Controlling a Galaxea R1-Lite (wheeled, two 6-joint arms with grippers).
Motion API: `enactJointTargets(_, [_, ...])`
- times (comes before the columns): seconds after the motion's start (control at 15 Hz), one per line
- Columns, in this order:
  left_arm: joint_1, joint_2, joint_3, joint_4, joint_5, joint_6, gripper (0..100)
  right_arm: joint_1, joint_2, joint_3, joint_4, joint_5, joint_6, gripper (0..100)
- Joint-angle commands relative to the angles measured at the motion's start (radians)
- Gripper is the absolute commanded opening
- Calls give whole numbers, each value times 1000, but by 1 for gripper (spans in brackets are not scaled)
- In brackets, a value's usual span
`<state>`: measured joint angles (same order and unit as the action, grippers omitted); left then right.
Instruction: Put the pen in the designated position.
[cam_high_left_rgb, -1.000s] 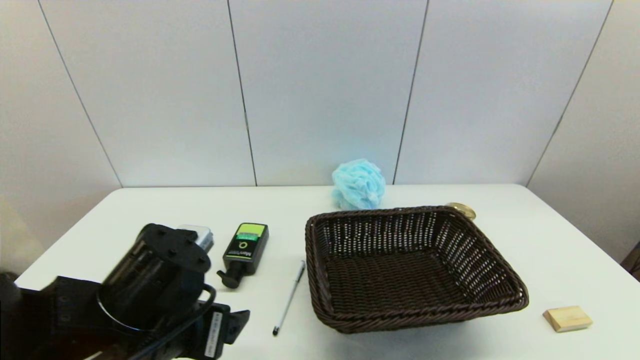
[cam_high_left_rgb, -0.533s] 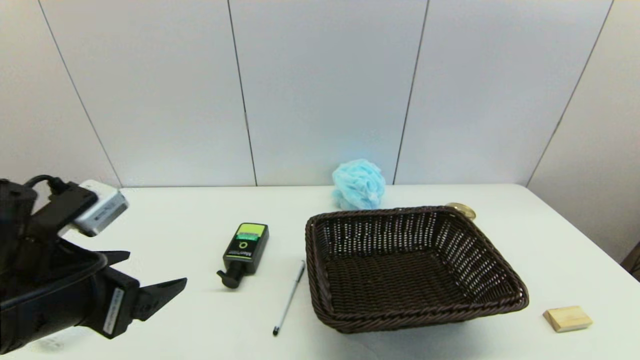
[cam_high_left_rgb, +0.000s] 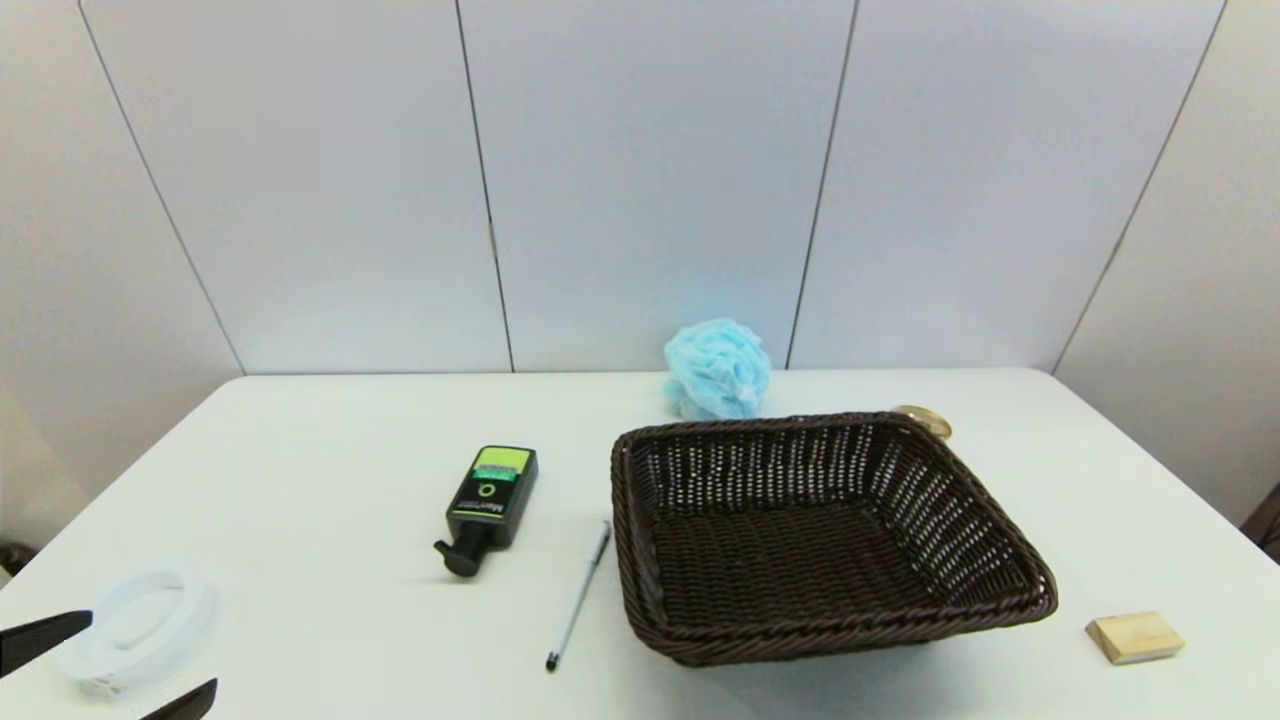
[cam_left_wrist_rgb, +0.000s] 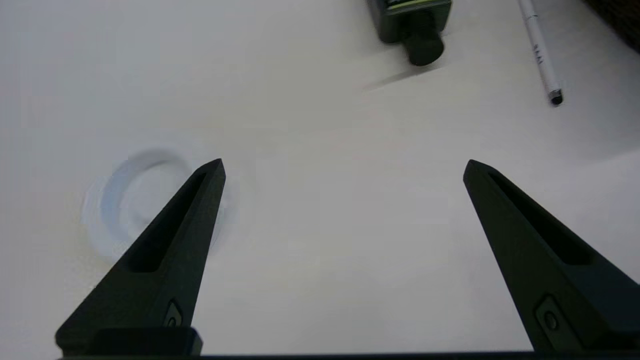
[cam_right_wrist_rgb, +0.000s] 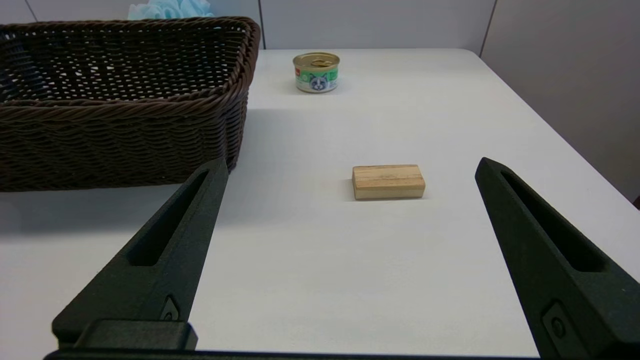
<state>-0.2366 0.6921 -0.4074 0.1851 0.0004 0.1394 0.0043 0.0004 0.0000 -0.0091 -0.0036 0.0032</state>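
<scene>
The pen (cam_high_left_rgb: 580, 594), thin and white with a dark tip, lies flat on the table just left of the brown wicker basket (cam_high_left_rgb: 838, 648). Its tip points toward the near edge. In the left wrist view the pen (cam_left_wrist_rgb: 541, 57) lies well ahead of the fingers and off to one side. My left gripper (cam_high_left_rgb: 150, 652) hangs open and empty at the table's near-left corner, far from the pen. The left gripper (cam_left_wrist_rgb: 344, 162) has only bare table between its fingers. My right gripper (cam_right_wrist_rgb: 350, 161) is open and empty, low over the table beside the basket (cam_right_wrist_rgb: 125, 115); it is out of the head view.
A black pump bottle (cam_high_left_rgb: 488, 505) with a green label lies left of the pen. A white ring (cam_high_left_rgb: 140, 622) sits by the left gripper. A blue bath pouf (cam_high_left_rgb: 717, 368) and a small can (cam_right_wrist_rgb: 316, 72) are behind the basket. A wooden block (cam_high_left_rgb: 1135, 636) rests near right.
The left arm has pulled back from over the table's left middle to the near-left corner, now showing only its fingertips and uncovering the white ring. The pen has not moved.
</scene>
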Motion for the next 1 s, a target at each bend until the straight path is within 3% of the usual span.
enactJointTargets(0.07, [95,-293,134,70,-2,-3,100,0,1,2,-2,-1,0,100])
enactJointTargets(0.47, [158,-416,246,43,-5,32,100,0,1,2,-2,-1,0,100])
enactJointTargets(0.73, [240,-448,286,22,-134,54,100,0,1,2,-2,1,0,100])
enactJointTargets(1.0, [255,-516,294,4,-134,52,100,0,1,2,-2,-1,0,100])
